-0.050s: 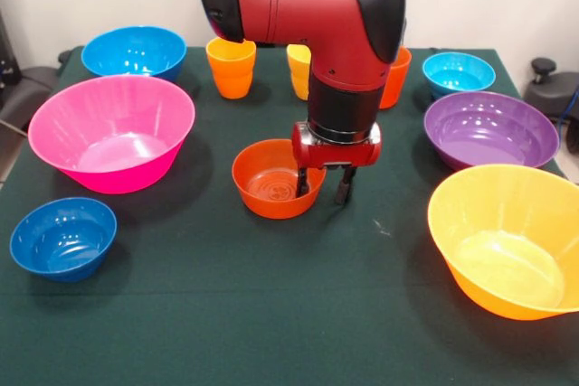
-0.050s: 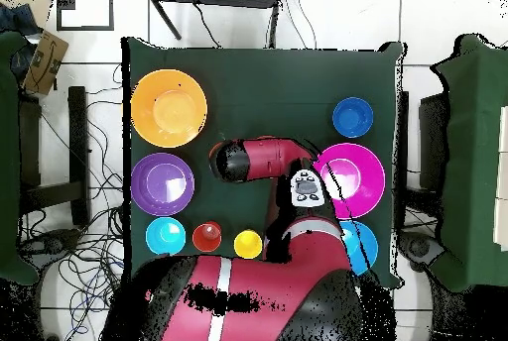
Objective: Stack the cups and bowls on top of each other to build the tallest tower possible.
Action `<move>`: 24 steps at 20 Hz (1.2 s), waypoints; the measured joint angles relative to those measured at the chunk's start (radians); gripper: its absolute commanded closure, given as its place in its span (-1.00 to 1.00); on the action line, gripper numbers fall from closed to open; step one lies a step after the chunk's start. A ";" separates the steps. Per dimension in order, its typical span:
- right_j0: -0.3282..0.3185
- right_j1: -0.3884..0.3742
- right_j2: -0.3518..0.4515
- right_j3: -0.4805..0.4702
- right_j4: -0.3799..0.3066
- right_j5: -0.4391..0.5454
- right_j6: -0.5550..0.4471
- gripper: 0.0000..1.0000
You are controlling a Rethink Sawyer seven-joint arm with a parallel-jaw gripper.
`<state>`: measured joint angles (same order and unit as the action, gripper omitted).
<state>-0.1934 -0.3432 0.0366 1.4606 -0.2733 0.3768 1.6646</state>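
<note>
front view: gripper (image 1: 324, 187) fingers part open, straddling the right rim of the small orange-red bowl (image 1: 271, 178) at mid-table; one finger inside, one outside. bowl otherwise empty.

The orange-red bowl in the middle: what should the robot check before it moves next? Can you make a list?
1. Gripper is at the orange-red bowl, one finger inside the rim, one outside: ok.
2. Gripper shut on the rim: not ok, its fingers are apart.
3. Bowl upright on the table: ok.
4. Bare cloth around the bowl: ok; the pink bowl and purple bowl sit well apart from it.
5. Cups upright at the far edge: ok for the light orange one; the arm partly hides the other two.
6. Tower begun: not ok, nothing is stacked.
</note>
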 measured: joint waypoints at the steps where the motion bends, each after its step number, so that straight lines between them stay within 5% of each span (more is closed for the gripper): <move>1: 0.000 0.000 0.000 0.000 0.000 0.000 0.000 -1.00; 24: 0.003 -0.162 0.030 0.128 0.062 -0.001 0.000 -1.00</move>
<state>-0.1901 -0.5050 0.0665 1.5886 -0.2115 0.3759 1.6646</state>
